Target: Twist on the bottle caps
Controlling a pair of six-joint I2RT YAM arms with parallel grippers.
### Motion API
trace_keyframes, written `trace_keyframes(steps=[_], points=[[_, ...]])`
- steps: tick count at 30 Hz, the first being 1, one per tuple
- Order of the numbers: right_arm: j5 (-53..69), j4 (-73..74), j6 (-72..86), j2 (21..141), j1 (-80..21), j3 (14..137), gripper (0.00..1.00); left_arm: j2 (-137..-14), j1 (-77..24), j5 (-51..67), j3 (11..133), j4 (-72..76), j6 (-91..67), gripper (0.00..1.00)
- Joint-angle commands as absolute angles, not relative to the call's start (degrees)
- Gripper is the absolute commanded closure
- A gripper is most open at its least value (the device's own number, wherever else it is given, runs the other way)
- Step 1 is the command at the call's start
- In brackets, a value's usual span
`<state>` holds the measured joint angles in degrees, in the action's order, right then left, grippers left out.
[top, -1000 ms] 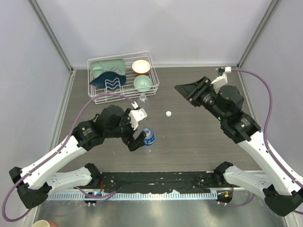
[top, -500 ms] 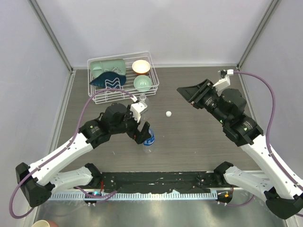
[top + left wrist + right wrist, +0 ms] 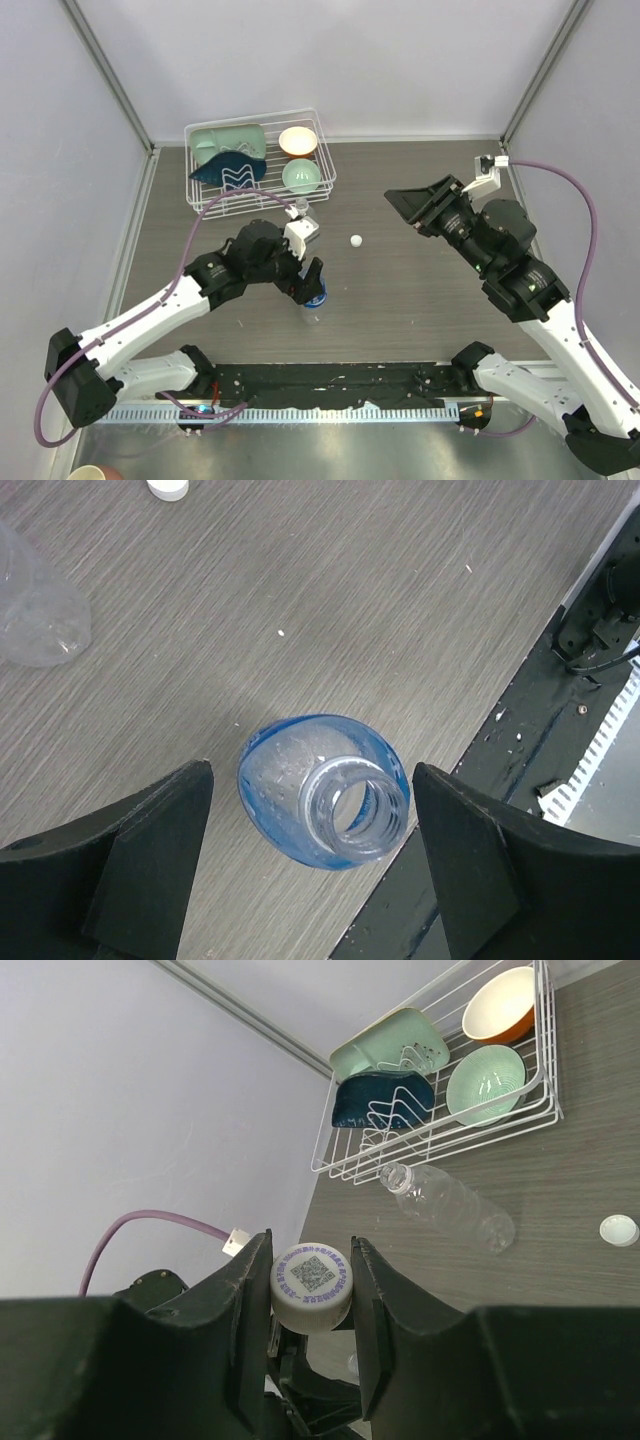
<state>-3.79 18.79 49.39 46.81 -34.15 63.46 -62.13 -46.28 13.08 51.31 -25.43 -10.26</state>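
Left hand farther right, now astride blue-label bottle; right hand slightly rightward.

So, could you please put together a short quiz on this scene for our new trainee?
1. True or false: the blue-label bottle standing inside the open left end effector has a cap on.
2. What is the right end effector holding? A) a green bowl B) a white bottle cap C) nothing
3. Fill in: the label-free bottle lies on its ____ on the table, in front of the dish rack.

Key: 1 false, its neck is open; 2 B; 3 side.
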Motion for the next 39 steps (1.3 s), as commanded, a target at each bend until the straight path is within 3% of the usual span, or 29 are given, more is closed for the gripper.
trace_keyframes(steps=[1, 3, 6, 7, 10, 13, 17, 21, 32, 39], points=[[-4.66, 17.84, 47.81, 45.44, -34.28, 62.32, 0.96, -63.19, -45.70, 13.01, 53.88, -21.27, -11.07, 0.15], [-4.66, 18.02, 47.81, 45.27, -34.28, 62.05, 0.96, -63.63, -45.70, 13.18, 53.70, -20.92, -11.51, 0.18], [-4.57, 18.37, 47.72, 44.91, -34.37, 61.70, 0.96, -63.90, -45.62, 14.15, 53.17, -20.39, -11.86, 0.32], [-4.57, 18.46, 47.64, 44.91, -34.37, 61.70, 0.96, -64.07, -45.70, 15.02, 53.17, -20.39, -11.87, 0.42], [-4.57, 18.54, 47.64, 44.74, -34.37, 61.70, 0.96, -64.77, -45.70, 16.43, 53.96, -20.91, -10.73, 0.57], [-4.31, 18.63, 47.55, 44.82, -34.28, 62.23, 0.96, -65.91, -45.70, 17.23, 57.55, -25.21, -6.88, 0.61], [-4.48, 19.42, 47.37, 45.17, -34.37, 63.63, 0.96, -71.18, -49.46, 10.67, 67.83, -41.80, 4.19, 0.67], [-5.88, 20.65, 46.85, 45.26, -34.36, 65.82, 0.96, -85.22, -53.17, 3.34, 83.64, -61.23, 9.93, 0.91], [-12.57, 26.19, 42.72, 44.12, -34.37, 69.61, 0.93, -108.17, -61.17, 1.14, 87.80, -61.00, 9.31, 0.91], [-13.88, 27.33, 40.78, 44.38, -34.36, 70.66, 0.93, -116.53, -61.70, 7.11, 94.56, -56.35, 9.93, 0.85]])
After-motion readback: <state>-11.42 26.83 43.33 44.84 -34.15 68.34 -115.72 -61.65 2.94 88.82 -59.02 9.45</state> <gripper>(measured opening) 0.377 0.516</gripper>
